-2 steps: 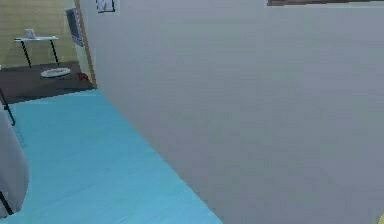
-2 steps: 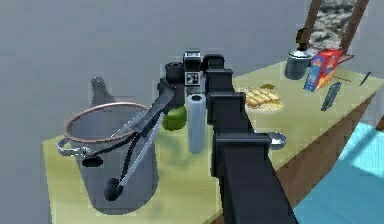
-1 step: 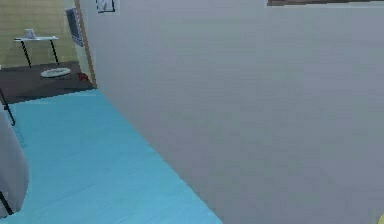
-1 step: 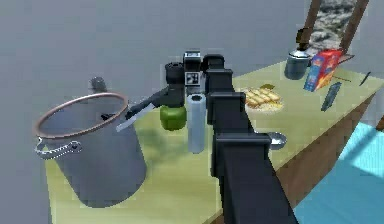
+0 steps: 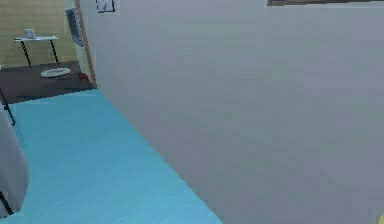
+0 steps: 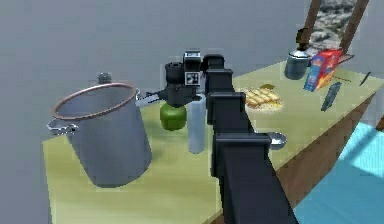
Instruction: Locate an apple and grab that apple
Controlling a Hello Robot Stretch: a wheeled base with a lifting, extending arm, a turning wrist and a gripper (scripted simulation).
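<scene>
A green apple rests on the yellow-green counter in the arm side view, between a large steel pot and a pale upright cylinder. The dark arm rises from the bottom edge, and my gripper is at its far end, right by the apple's top. Its thin fingers point toward the pot's rim. I cannot tell whether the gripper holds anything, nor whether it touches the apple.
Farther along the counter lie a loaf of bread, a kettle, a colourful box and a blue utensil. The forward view has a grey wall, cyan floor and a doorway to a small table.
</scene>
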